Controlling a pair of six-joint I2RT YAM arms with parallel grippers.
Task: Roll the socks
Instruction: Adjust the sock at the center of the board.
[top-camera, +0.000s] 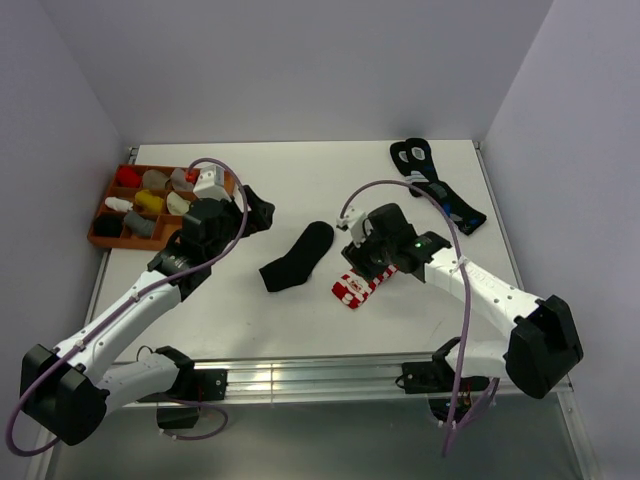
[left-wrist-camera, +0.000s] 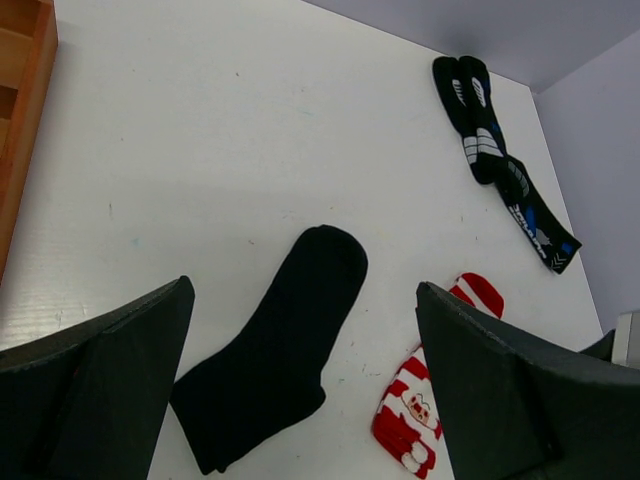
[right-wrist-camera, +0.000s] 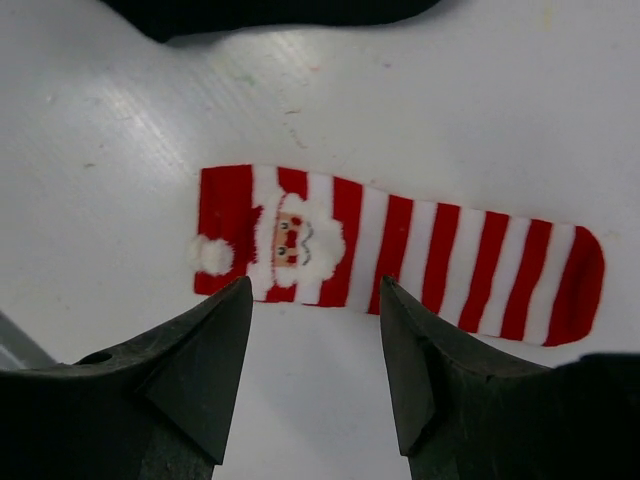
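Looking down the right wrist camera, I see the right gripper (right-wrist-camera: 315, 305) with its fingers (right-wrist-camera: 205, 370) set moderately apart and nothing between them. Their tips hang just at the near long edge of the red-and-white striped sock (right-wrist-camera: 400, 250). That sock lies flat and stretched out on the white table (right-wrist-camera: 120, 110), its Santa face towards the left of this view. Only a dark sliver of the black sock (right-wrist-camera: 270, 10) shows here, cut off by the top edge.

From above, the wrist hides most of the striped sock, so I can make out just its near end. Whether the fingertips touch the fabric, I cannot tell.

The left gripper (left-wrist-camera: 305, 290) stands spread wide and empty, above the table, with the black sock in the gap beneath it, lying flat and slightly bent. In that view its right finger (left-wrist-camera: 500, 390) covers one edge of the striped sock. The two socks lie side by side, near each other but apart.

The orange tray (top-camera: 100, 232) sits at the table's far left, partly behind the left arm. Its compartments hold small bundles in red, grey, yellow, white and black. A pair of dark socks with white rings (top-camera: 435, 185) lies at the far right.
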